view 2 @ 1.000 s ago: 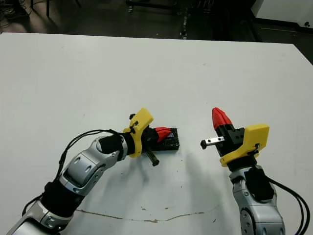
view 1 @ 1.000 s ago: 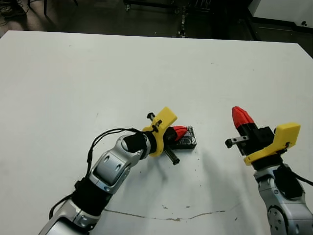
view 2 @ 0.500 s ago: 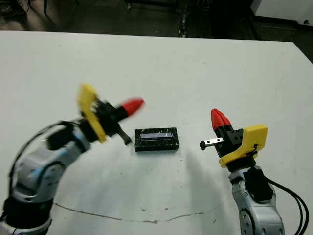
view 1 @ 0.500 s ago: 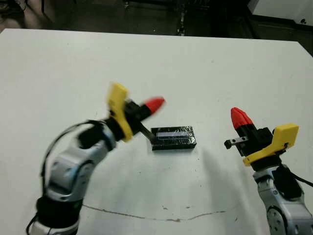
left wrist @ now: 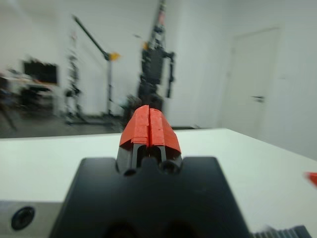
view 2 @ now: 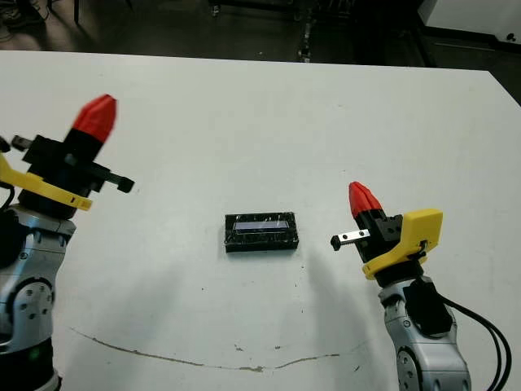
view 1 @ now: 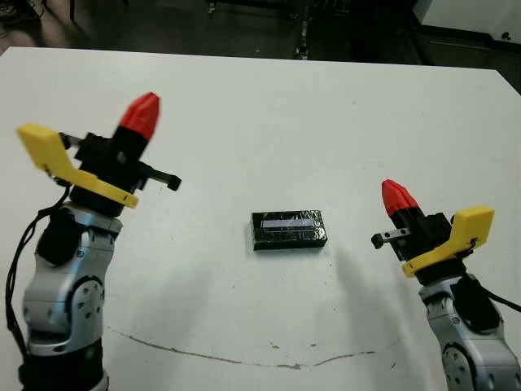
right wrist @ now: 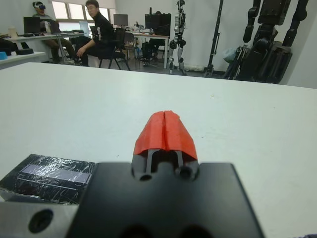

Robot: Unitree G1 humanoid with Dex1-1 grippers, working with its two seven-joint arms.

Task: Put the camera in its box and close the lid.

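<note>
One closed box lies flat near the middle of the white worktop (view 1: 244,106), with the glossy black lid (view 1: 288,230) seated on it and a pale strip showing along its top. The tray beneath and the camera are hidden, presumably shut inside, so the task looks finished.

Two arms are in view, one on each side of the frame, and both stand well apart from the lid. The left gripper (view 1: 142,114) is raised at the left of the frame, its red tips pointing up and away from the worktop. The wrist view shows its jaws pressed together with nothing between them. The right gripper (view 1: 394,196) hovers at the lower right, also tilted upward, its jaws likewise clenched on nothing. That stance suggests the right arm is parked clear while the left is still moving clear, so the lid sits undisturbed.

Beyond the worktop, the right wrist view shows two seated people (right wrist: 97,29) at desks.
</note>
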